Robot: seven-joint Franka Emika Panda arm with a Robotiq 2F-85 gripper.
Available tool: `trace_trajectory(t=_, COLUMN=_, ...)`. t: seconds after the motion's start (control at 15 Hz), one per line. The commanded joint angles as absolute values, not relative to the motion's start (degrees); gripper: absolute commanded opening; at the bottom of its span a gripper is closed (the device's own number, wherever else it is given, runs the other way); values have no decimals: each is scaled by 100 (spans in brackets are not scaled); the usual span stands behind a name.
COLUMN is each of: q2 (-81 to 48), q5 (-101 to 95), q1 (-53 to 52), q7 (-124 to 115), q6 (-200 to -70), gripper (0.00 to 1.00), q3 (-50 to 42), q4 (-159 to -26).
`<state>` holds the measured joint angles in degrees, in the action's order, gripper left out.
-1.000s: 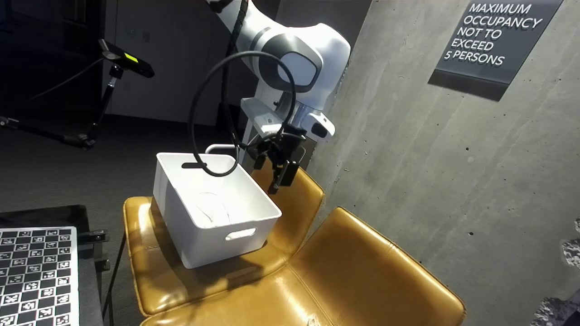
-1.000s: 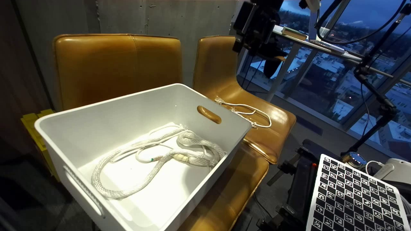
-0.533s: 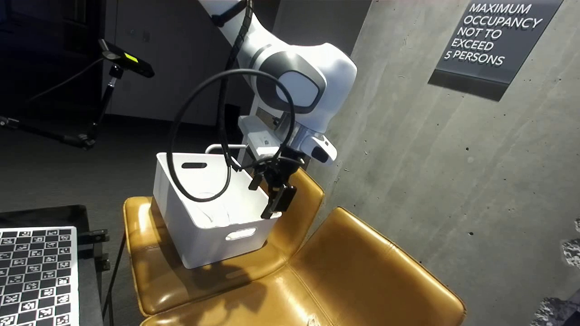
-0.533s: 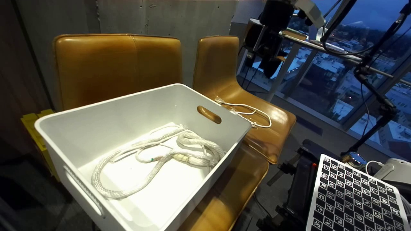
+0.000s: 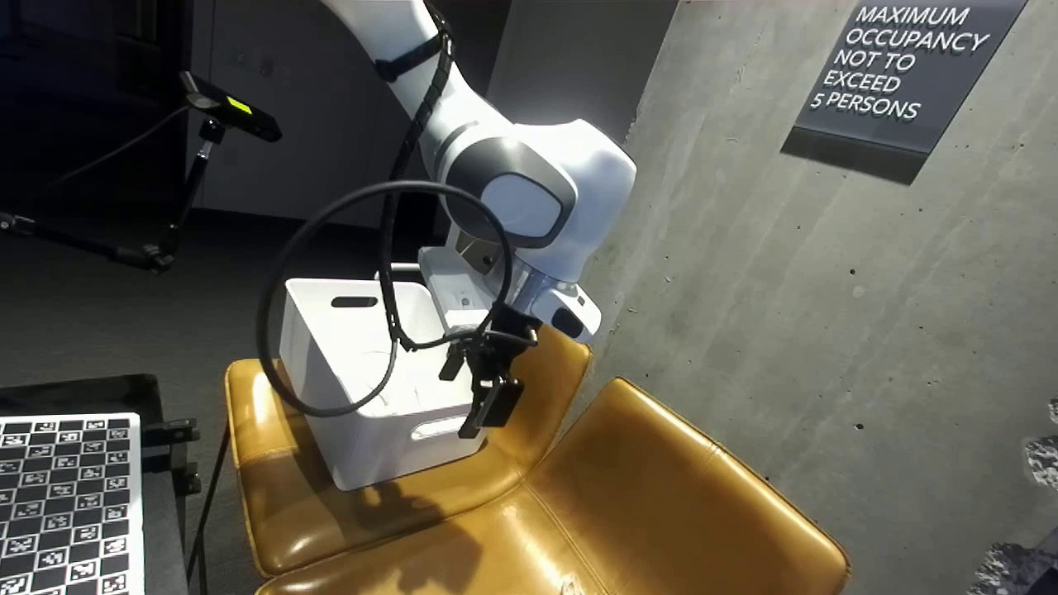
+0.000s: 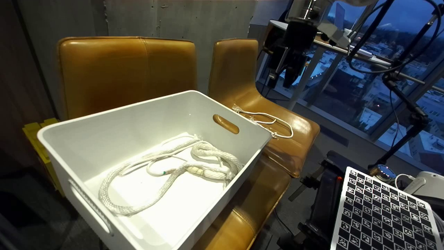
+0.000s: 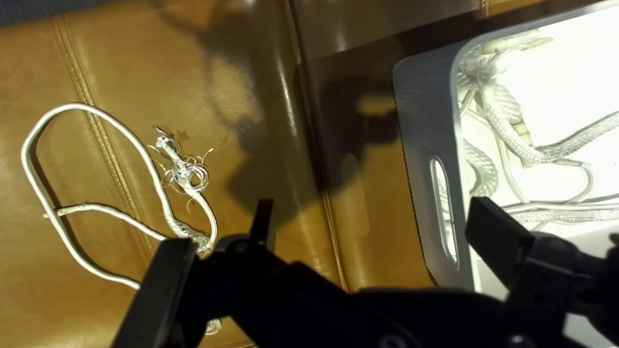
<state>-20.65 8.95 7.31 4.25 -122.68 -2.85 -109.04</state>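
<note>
"What colour is the bin (image 6: 121, 135)?"
"White, on a caramel-brown chair (image 5: 289, 512)."
"And the rope (image 6: 216, 155) inside the bin?"
"Off-white, in a braided pattern."
"Beside the bin?"
"White cord (image 7: 154, 176) on a matching caramel-brown seat (image 7: 130, 63); well apart, a black-and-white checkered board (image 6: 381, 215)."

In an exterior view, a white plastic bin (image 6: 149, 121) sat on a tan leather chair (image 6: 125, 73), braided white rope (image 6: 170, 180) winding inside it. A thinner white cord (image 6: 265, 114) lay looped on the neighbouring chair (image 6: 242, 83); the black gripper (image 6: 281, 82) hung higher. A checkered marker board (image 6: 385, 215) occupied the lower right.
</note>
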Motion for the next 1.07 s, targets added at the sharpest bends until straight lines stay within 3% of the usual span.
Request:
trace_trajectory(t=0.0, q2=-2268, q5=798, q1=771, q7=508, q6=-12657, gripper=100, q3=-369, q4=-10961)
trace_trajectory(t=1.0, q2=-3479, q5=671, q1=1433, q7=717, q6=-13123, gripper=100, q3=-783, q4=-10453)
